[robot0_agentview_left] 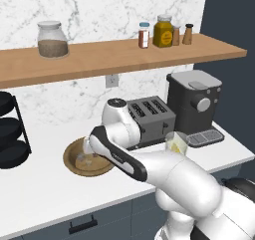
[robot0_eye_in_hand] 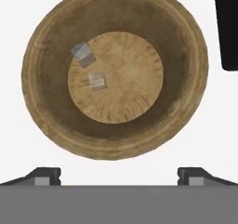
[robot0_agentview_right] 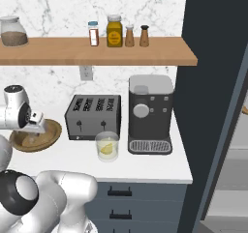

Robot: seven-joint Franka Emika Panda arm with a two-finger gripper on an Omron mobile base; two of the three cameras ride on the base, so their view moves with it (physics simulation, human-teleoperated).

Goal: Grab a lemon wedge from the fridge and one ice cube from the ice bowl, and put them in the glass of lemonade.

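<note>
ice bowl [robot0_agentview_left: 74, 165] partly behind the arm — gripper [robot0_agentview_right: 36, 125] fingers hidden, jaw state unclear

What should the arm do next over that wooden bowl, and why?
Probably lower the open tool toward one ice cube. It hangs above the ice bowl with two cubes inside, and the glass of lemonade seems to hold a yellow wedge already.

A dark grey four-slot toaster [robot0_agentview_right: 92, 117] stands on the white counter [robot0_agentview_left: 45, 194] just beside a grey coffee machine [robot0_agentview_right: 150, 113]. On the wooden shelf [robot0_agentview_right: 160, 54] above sit a lidded glass jar [robot0_agentview_left: 52, 39], a yellow-filled jar [robot0_agentview_right: 114, 32] and small spice shakers [robot0_agentview_right: 144, 36]. A black tiered rack [robot0_agentview_left: 11, 132] stands at the counter's left.
</note>
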